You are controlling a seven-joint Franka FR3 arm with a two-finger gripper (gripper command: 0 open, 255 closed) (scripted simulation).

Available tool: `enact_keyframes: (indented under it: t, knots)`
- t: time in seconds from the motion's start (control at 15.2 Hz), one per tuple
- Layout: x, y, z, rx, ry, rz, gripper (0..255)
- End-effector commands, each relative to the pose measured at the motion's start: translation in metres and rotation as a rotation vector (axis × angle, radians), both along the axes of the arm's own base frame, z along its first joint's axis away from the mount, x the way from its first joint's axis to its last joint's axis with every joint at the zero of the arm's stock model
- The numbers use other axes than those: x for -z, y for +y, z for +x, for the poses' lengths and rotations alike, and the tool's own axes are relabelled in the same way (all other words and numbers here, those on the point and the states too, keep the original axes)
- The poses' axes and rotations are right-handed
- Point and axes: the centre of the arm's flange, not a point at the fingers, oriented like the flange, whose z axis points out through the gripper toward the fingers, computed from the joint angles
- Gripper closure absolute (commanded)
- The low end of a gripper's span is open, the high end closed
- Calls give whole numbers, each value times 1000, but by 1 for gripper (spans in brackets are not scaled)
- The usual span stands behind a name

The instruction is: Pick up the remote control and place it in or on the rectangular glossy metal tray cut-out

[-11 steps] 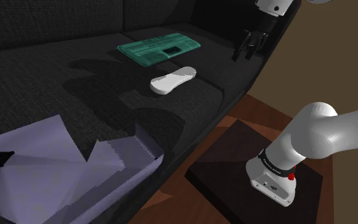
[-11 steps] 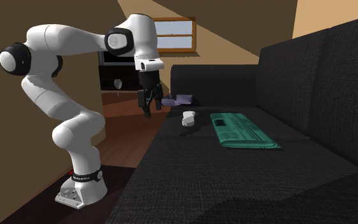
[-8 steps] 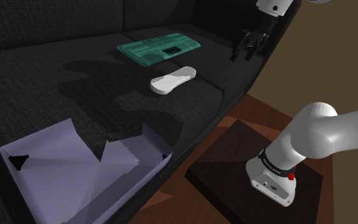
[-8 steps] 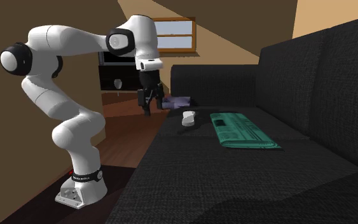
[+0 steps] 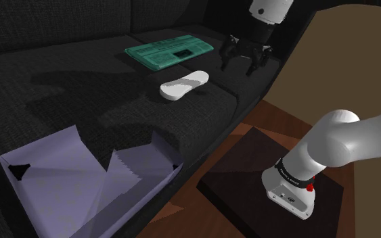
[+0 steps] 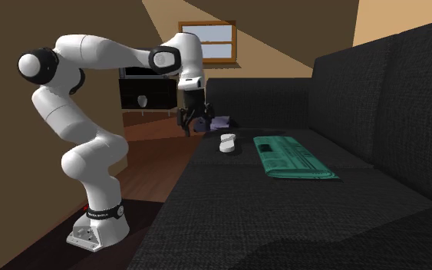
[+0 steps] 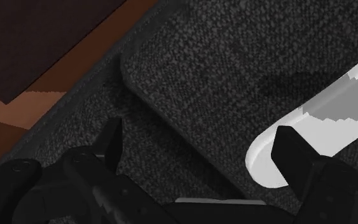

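Observation:
A white, elongated remote control [image 5: 184,84] lies flat on the dark sofa seat, near its front edge. My black gripper [image 5: 243,59] hovers open above the seat edge, to the shoulder view's right of the remote, with nothing between its fingers. In the second exterior view the gripper [image 6: 190,123] hangs left of the remote [image 6: 227,142]. In the wrist view one end of the remote [image 7: 327,111] lies just beyond one fingertip [image 7: 293,149], outside the gap. The pale lavender tray [image 5: 60,177], an open shallow box, sits on the seat at the shoulder view's lower left.
A green flat keyboard-like object [image 5: 170,52] lies behind the remote near the backrest. The sofa's seam and front edge run under the gripper. Brown wooden floor and my dark stand [image 5: 250,169] lie off the sofa's edge. In the second exterior view a dark cabinet [image 6: 146,90] stands by the wall.
The arm has swung toward the remote, carrying the gripper leftward in the shoulder view over the seat edge, and the hand has turned. The tray shifted early on, then stayed still.

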Motion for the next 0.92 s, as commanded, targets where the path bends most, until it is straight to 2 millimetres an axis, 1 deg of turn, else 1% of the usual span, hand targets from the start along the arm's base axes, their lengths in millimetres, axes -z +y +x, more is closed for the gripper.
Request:
enact_keyframes:
  t: [0.0, 0.26, 0.59, 0.66, 0.86]
  knots:
    - [2, 26, 11, 134, 5, 8, 0]
    - [8, 69, 42, 376, 14, 19, 0]
    - [15, 111, 94, 680, 25, 33, 0]
    - [15, 113, 97, 696, 26, 34, 0]
    - [31, 113, 98, 696, 26, 34, 0]
